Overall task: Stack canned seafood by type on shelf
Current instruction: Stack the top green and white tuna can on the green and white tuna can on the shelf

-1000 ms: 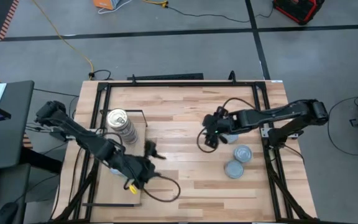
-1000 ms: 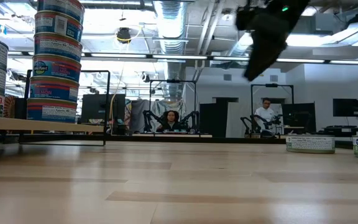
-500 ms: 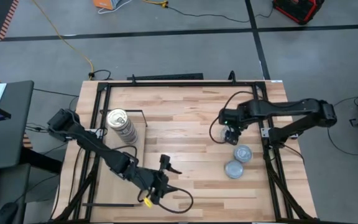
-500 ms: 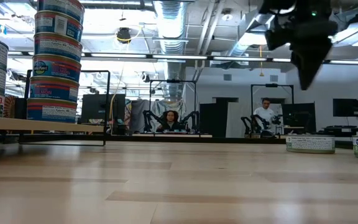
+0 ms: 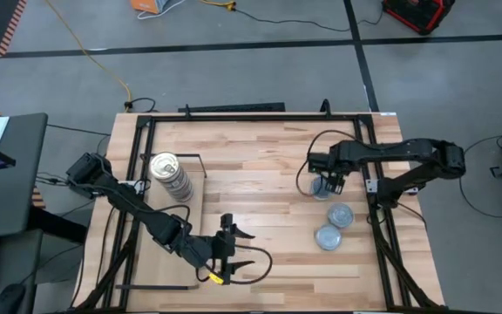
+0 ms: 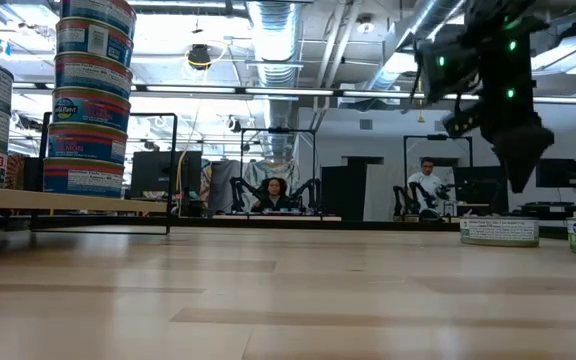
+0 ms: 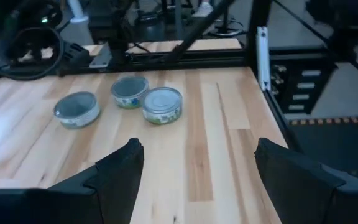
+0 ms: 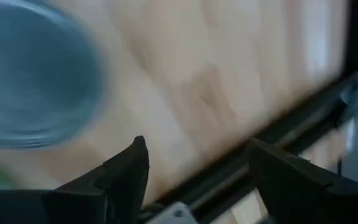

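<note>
— Butcher-block worktop (image 5: 260, 183) carried what, and where?

— Three loose tuna tins (image 5: 332, 225) lay on its right side; the tall stack of tins (image 5: 169, 175) stood on the shelf (image 5: 197, 194) at the left.

— Which arm was nearer the loose ones?

— The right. The right gripper (image 5: 326, 185) hung just to the right of the rear tin, fingers spread and empty, with the other two just in front of it. The left gripper (image 5: 238, 245) sat well apart near the front edge, also wide and empty, facing those tins across the wood.

— So?

— A small move left and down by the right arm looked likeliest.
</note>
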{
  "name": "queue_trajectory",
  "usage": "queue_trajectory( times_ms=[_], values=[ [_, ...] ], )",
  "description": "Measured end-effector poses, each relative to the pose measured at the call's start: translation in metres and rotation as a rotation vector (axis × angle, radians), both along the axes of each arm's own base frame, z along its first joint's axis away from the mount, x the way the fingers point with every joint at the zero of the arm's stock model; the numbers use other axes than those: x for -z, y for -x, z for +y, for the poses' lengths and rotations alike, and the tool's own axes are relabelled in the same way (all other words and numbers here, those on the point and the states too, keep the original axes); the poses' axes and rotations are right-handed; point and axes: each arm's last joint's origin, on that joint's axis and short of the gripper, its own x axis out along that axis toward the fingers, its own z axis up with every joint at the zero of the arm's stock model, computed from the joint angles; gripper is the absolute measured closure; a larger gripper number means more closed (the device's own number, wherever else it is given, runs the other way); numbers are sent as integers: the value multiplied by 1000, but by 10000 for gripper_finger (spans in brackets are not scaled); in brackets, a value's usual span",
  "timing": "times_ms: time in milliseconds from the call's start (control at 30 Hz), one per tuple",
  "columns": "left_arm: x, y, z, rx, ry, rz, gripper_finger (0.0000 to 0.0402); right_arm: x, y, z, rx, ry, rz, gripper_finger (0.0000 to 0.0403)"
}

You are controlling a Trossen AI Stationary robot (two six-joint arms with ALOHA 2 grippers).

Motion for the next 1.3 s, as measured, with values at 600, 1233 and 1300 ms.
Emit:
queue_trajectory(
  times_ms=[600, 1233, 1300],
  values=[
    [-3, 3, -5, -31, 49, -34, 107, 53, -38, 7, -84, -224, -166, 112],
    [9, 10, -5, -83, -85, 70, 107, -1, -60, 122, -498, -225, -552, 112],
    [10, 9, -3, -88, -88, 76, 107, 9, -53, 130, -475, -235, -590, 112]
  ],
)
